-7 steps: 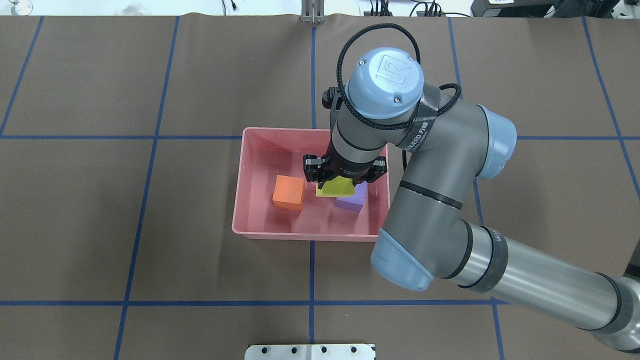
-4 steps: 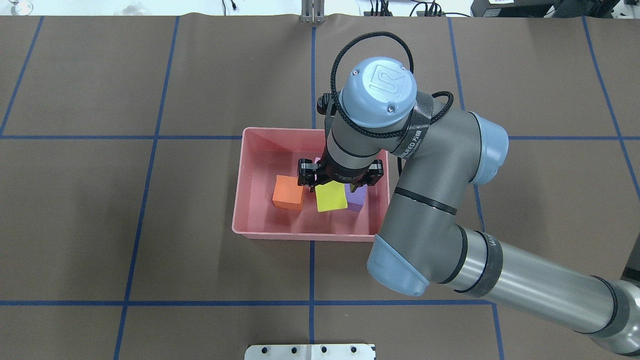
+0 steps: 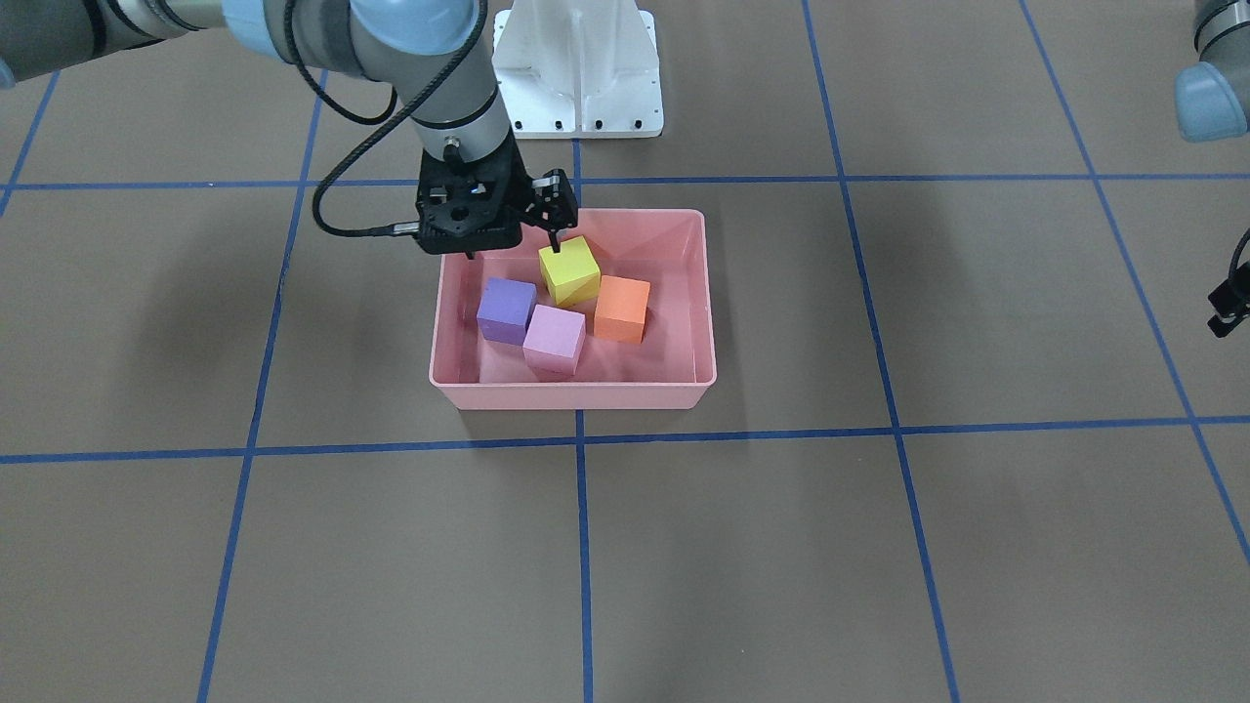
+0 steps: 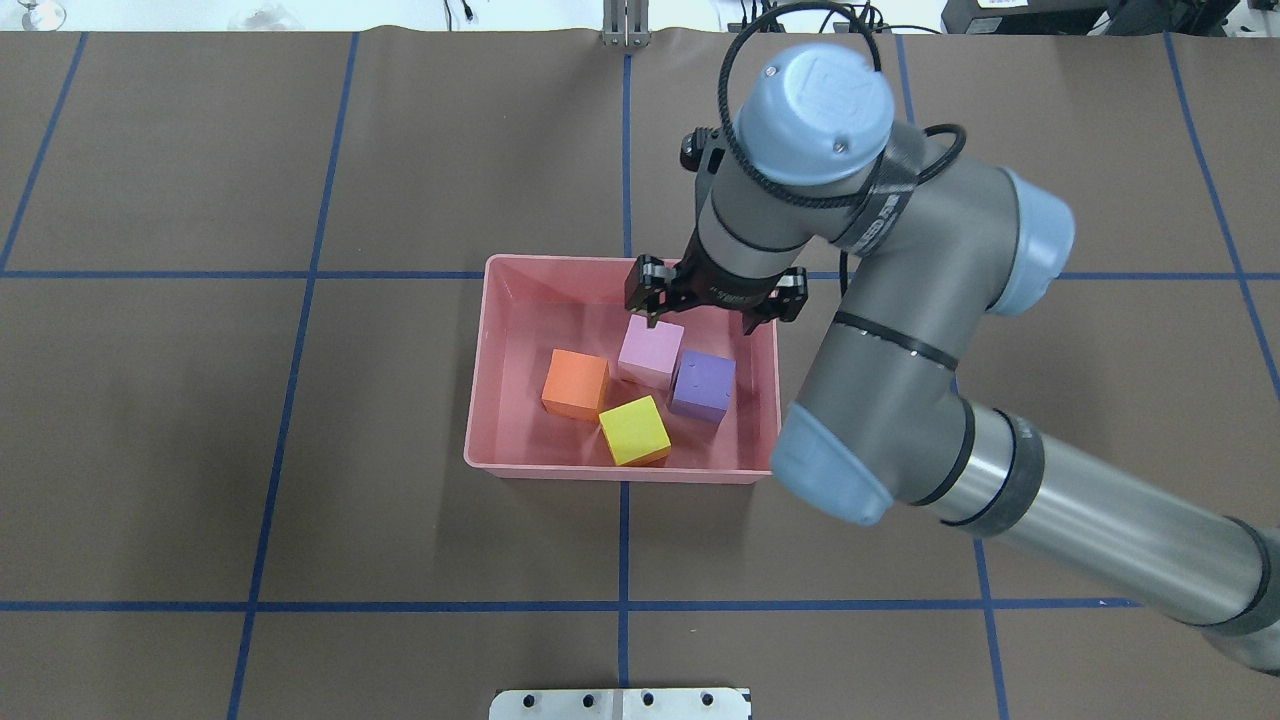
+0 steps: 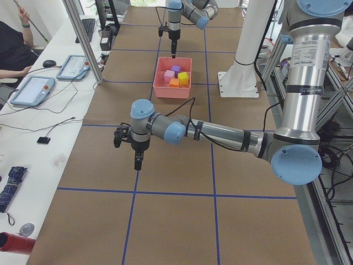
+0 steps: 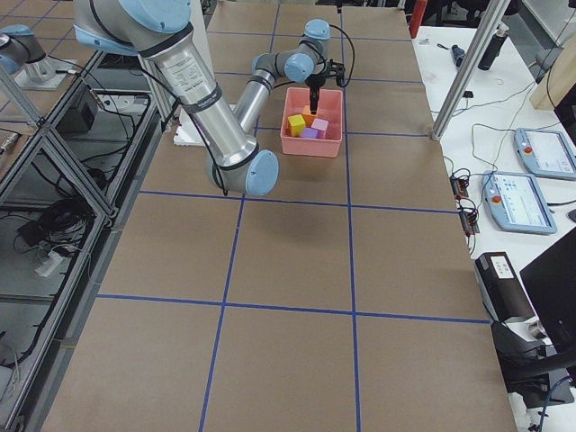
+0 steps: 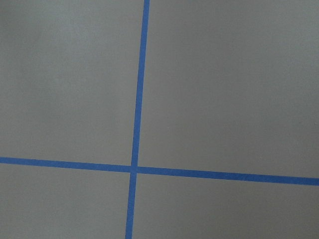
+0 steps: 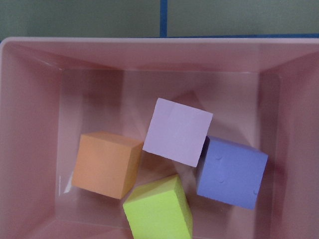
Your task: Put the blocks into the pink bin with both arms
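The pink bin [image 4: 482,400] sits mid-table and holds all the blocks: orange [image 4: 576,384], light pink [image 4: 651,351], purple [image 4: 702,386] and yellow [image 4: 635,430]. The yellow block lies turned by the bin's near wall, next to the orange one. My right gripper [image 4: 715,305] is open and empty, above the bin's far edge. In the front view the gripper [image 3: 513,246] hangs over the bin [image 3: 576,395]. The right wrist view shows the bin [image 8: 149,42] and the blocks from above. My left gripper [image 5: 138,160] is far off over bare table; I cannot tell if it is open or shut.
The white robot base [image 3: 578,68] stands on the near side of the bin. Blue tape lines [image 7: 137,99] grid the brown table. Tablets [image 5: 71,66] and a seated person [image 5: 11,49] are at the operators' side table.
My right gripper opened and let go of the yellow block, which dropped toward the bin's near wall. The gripper moved toward the bin's far edge, uncovering the light pink block.
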### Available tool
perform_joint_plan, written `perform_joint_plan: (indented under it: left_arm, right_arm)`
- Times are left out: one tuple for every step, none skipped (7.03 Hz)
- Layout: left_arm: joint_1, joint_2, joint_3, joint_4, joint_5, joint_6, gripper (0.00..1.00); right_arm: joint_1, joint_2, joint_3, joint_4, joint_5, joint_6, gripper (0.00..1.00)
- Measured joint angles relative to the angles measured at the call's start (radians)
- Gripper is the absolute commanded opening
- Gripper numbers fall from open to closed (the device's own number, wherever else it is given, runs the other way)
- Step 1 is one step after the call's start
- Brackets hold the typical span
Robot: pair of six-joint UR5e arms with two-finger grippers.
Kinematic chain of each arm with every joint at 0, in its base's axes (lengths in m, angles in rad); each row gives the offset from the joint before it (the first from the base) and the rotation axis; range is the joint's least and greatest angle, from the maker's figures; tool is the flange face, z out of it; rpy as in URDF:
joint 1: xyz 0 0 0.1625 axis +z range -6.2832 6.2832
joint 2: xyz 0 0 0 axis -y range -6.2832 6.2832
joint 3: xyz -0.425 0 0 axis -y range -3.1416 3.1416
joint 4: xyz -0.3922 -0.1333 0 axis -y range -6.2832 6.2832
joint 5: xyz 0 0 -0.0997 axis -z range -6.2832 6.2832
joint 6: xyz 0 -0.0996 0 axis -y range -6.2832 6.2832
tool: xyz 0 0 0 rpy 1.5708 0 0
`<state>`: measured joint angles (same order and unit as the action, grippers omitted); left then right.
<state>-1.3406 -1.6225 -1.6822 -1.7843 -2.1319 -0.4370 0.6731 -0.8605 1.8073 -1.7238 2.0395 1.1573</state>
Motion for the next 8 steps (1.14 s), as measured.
perform_joint_plan:
  left_arm:
    - [-0.010, 0.000, 0.012, 0.004, 0.000, 0.071, 1.00]
    - [-0.029, 0.000, 0.023, 0.009, -0.002, 0.152, 1.00]
    - [-0.055, -0.001, 0.028, 0.027, -0.007, 0.223, 1.00]
    - [-0.089, -0.002, 0.031, 0.071, -0.021, 0.310, 1.00]
    - [-0.129, -0.003, 0.032, 0.127, -0.047, 0.416, 1.00]
    - [-0.160, -0.003, 0.033, 0.167, -0.080, 0.487, 1.00]
    - [-0.177, 0.001, 0.034, 0.188, -0.113, 0.519, 1.00]
    - [-0.185, 0.009, 0.036, 0.196, -0.136, 0.531, 1.00]
  right_arm:
    - [0.073, -0.048, 0.003, -0.001, 0.027, -0.072, 1.00]
    - [0.146, -0.108, 0.005, -0.001, 0.047, -0.183, 1.00]
    - [0.230, -0.177, 0.005, 0.001, 0.086, -0.319, 1.00]
    - [0.320, -0.254, 0.003, 0.005, 0.133, -0.472, 1.00]
    - [0.413, -0.327, -0.006, 0.005, 0.168, -0.643, 1.00]
    - [0.501, -0.384, -0.030, 0.005, 0.212, -0.794, 1.00]
    - [0.592, -0.434, -0.073, 0.005, 0.277, -0.940, 1.00]
    - [0.674, -0.489, -0.113, 0.006, 0.324, -1.075, 1.00]
